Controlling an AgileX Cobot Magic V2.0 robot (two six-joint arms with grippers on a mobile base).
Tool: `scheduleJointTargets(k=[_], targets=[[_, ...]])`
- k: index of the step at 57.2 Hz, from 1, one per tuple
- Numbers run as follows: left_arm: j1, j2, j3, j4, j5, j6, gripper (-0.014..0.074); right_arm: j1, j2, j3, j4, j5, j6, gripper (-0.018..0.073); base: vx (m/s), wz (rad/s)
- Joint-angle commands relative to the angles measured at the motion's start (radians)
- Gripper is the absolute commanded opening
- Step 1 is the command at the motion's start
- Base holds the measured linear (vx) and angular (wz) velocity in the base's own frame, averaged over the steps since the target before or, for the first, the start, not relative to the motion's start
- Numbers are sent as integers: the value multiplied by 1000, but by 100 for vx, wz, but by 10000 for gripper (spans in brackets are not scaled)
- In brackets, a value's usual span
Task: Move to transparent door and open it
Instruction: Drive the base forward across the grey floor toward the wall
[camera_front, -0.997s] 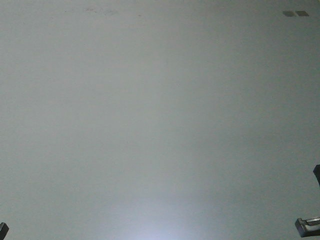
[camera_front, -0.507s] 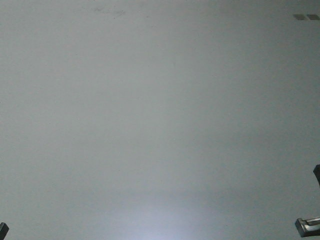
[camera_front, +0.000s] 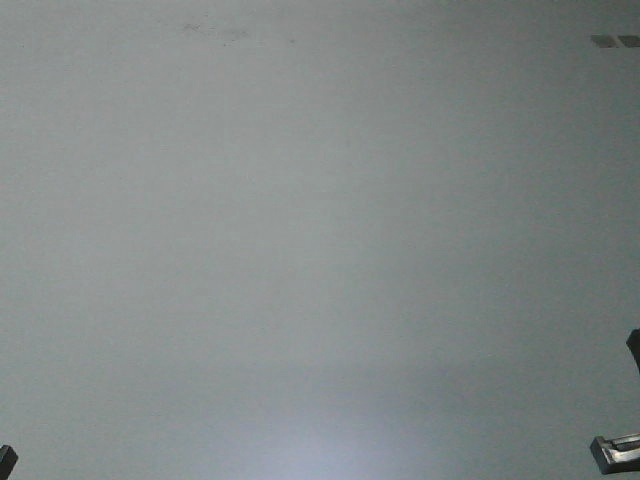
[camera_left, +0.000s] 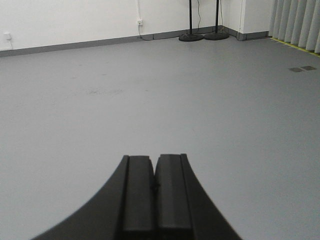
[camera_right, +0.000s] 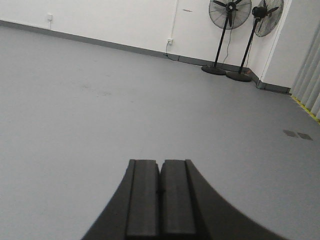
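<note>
The transparent door is out of view in every frame. My left gripper (camera_left: 155, 159) is shut and empty, its black pads pressed together above the bare grey floor (camera_left: 150, 100). My right gripper (camera_right: 160, 162) is also shut and empty over the same grey floor (camera_right: 100, 115). The front-facing view shows only grey floor (camera_front: 320, 240), with small parts of the robot at its bottom corners.
Two pedestal fans (camera_right: 229, 15) stand at the far white wall; their round bases (camera_left: 191, 36) show in the left wrist view. Grey vertical blinds (camera_left: 299, 22) hang at the far right. Two dark floor plates (camera_right: 297, 134) lie on the right. A wall socket (camera_left: 139, 22) has cables.
In the front-facing view the floor marks at the top and the two dark plates have slid to the right and slightly down. Both grippers look unchanged.
</note>
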Motion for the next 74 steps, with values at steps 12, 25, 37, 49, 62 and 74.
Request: scheduleJointTargets(k=[12, 25, 37, 49, 62, 74], targets=[[-5, -14, 11, -3, -86, -6, 3, -5, -15, 5, -2, -89, -1, -1, 28, 2], [-5, -14, 11, -3, -86, -6, 3, -5, -15, 5, -2, -89, -1, -1, 34, 5], [-5, -14, 11, -3, -86, -6, 3, -5, -15, 5, -2, -89, -1, -1, 39, 5], [-5, -14, 11, -3, -86, -6, 3, -5, -15, 5, -2, -89, -1, -1, 45, 8], [-5, -14, 11, -3, -86, -6, 3, -5, -15, 5, -2, -89, -1, -1, 48, 8], [-5, -14, 11, -3, -86, -6, 3, -5, -15, 5, -2, -89, -1, -1, 47, 8]])
